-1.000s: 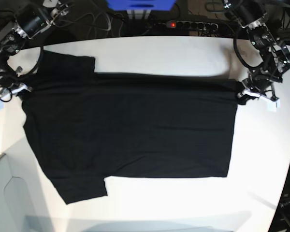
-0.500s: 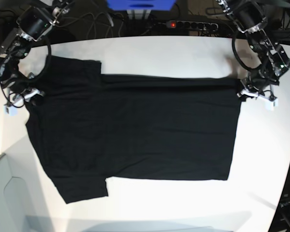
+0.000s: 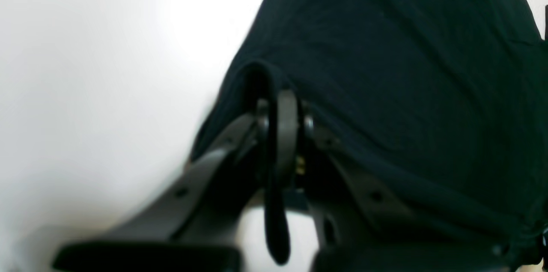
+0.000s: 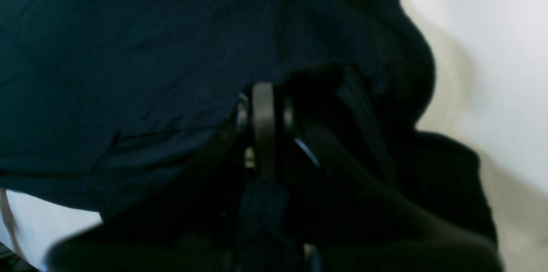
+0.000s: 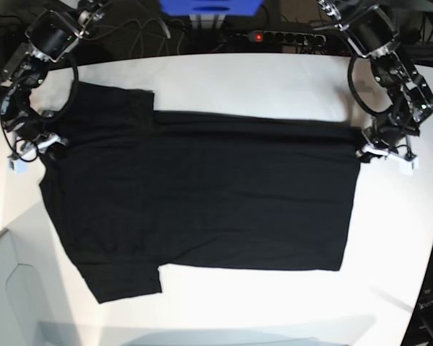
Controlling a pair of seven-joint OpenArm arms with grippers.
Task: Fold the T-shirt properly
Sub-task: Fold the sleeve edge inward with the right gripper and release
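Base view alone shows the whole T-shirt [image 5: 195,194] held up between the grippers over the white table [image 5: 274,83]; wrist views show the pinches. Left gripper [image 3: 280,105] and right gripper [image 4: 263,105], reaching down at opposite ends, each clamp its edge.

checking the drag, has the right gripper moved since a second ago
Yes. The right gripper, shut on the T-shirt, has come down a little, closer to the table top.

White table [image 5: 274,79] spreading under and around both claws, black power strip [image 5: 278,36] with a red lit switch beyond the table's far edge between the claws, blue box [image 5: 209,7] beside it, tangled dark cables [image 5: 141,32] behind the right claw
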